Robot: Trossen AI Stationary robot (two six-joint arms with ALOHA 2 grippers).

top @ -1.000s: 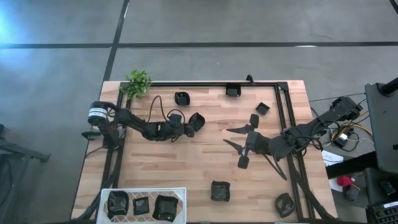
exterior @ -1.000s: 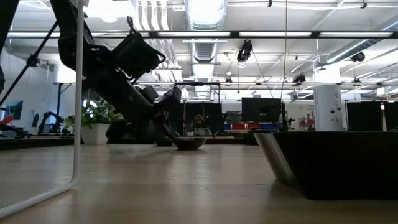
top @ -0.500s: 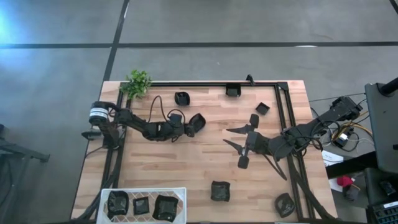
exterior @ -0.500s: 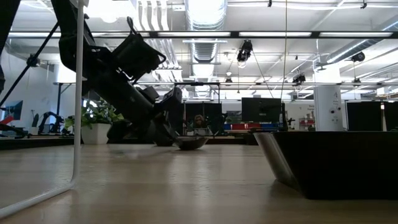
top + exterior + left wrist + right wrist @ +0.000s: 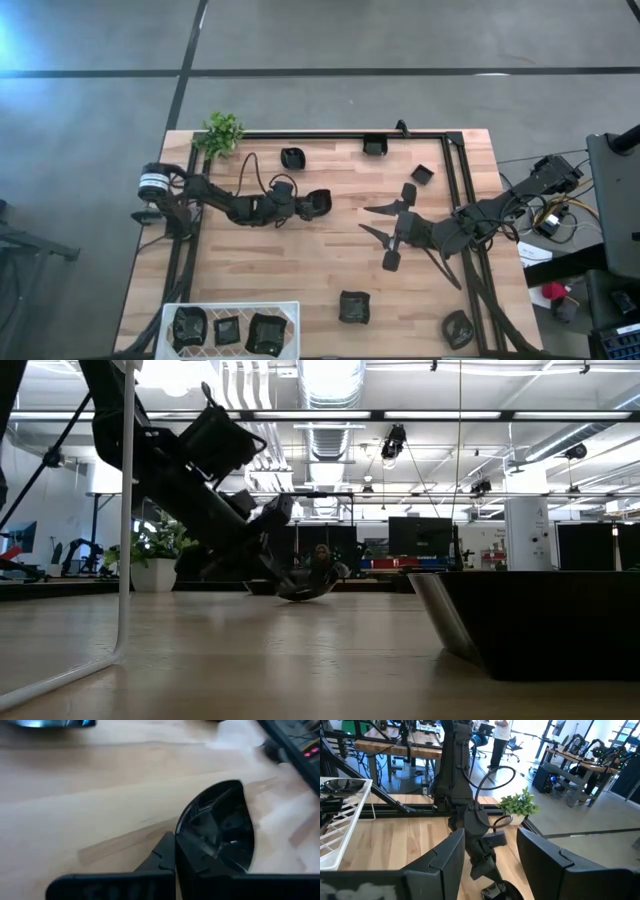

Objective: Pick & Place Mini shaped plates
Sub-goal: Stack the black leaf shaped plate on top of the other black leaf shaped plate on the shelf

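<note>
No writing is legible. Left gripper (image 5: 312, 204) fingers pinch a black mini plate (image 5: 220, 837) on the wooden surface (image 5: 300, 270); right gripper (image 5: 385, 226) fingers spread wide.

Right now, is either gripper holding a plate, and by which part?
The left gripper is shut on a mini black plate, pinching its rim. The right gripper is open and empty.

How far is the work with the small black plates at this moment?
Done: three plates lie in the white tray. In hand: the left gripper is shut on a plate, tilted against the table in the low view. Left: about five loose plates remain on the table, for example one near the plant. The right gripper waits open mid-table.
</note>
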